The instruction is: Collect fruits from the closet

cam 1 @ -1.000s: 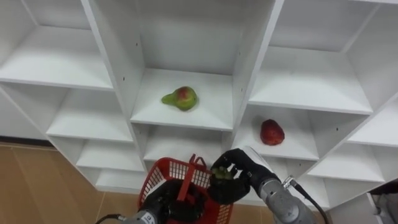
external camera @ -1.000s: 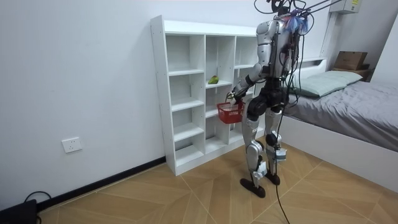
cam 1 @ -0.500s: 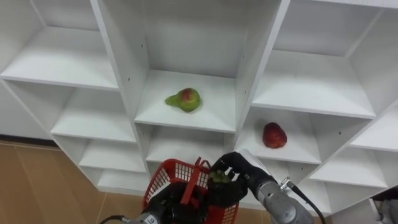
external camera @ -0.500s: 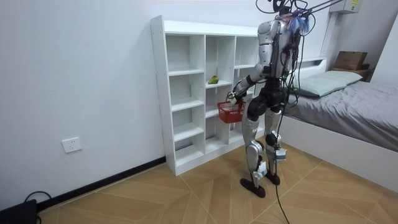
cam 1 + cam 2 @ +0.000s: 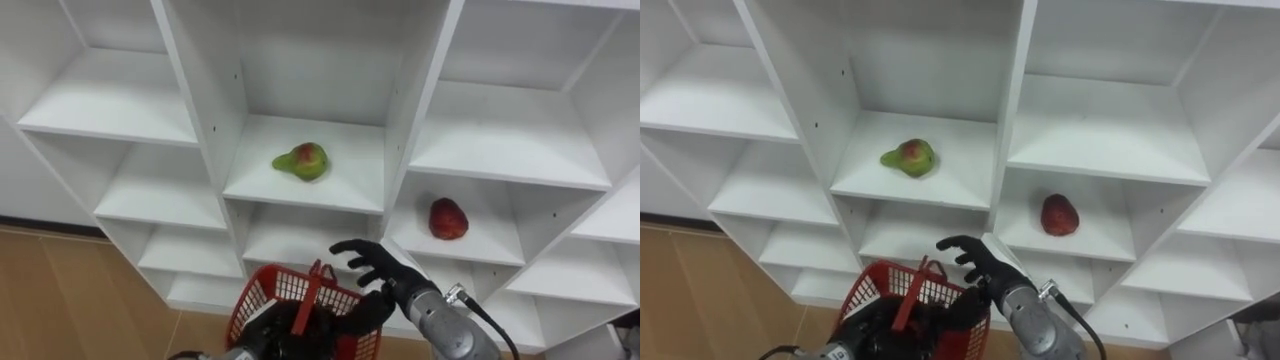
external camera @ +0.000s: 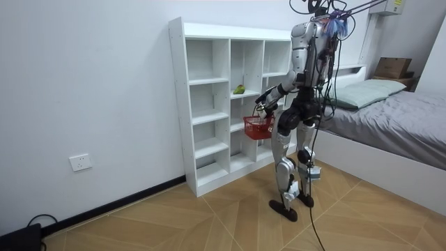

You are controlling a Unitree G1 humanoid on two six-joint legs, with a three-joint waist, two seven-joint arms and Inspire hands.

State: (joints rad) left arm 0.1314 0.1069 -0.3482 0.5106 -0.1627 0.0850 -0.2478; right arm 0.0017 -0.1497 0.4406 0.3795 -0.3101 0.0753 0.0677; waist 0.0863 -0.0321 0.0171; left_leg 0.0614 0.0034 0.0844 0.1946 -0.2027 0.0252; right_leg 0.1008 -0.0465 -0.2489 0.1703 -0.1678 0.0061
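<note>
R hand (image 5: 385, 283) splayed, empty, over basket (image 5: 262, 292); L hand (image 5: 278, 330) (half-hidden behind it) grip unclear.

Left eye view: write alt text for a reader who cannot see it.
The right robot hand hovers open over a red basket before white shelves. A pear and a red fruit lie in separate compartments.
</note>
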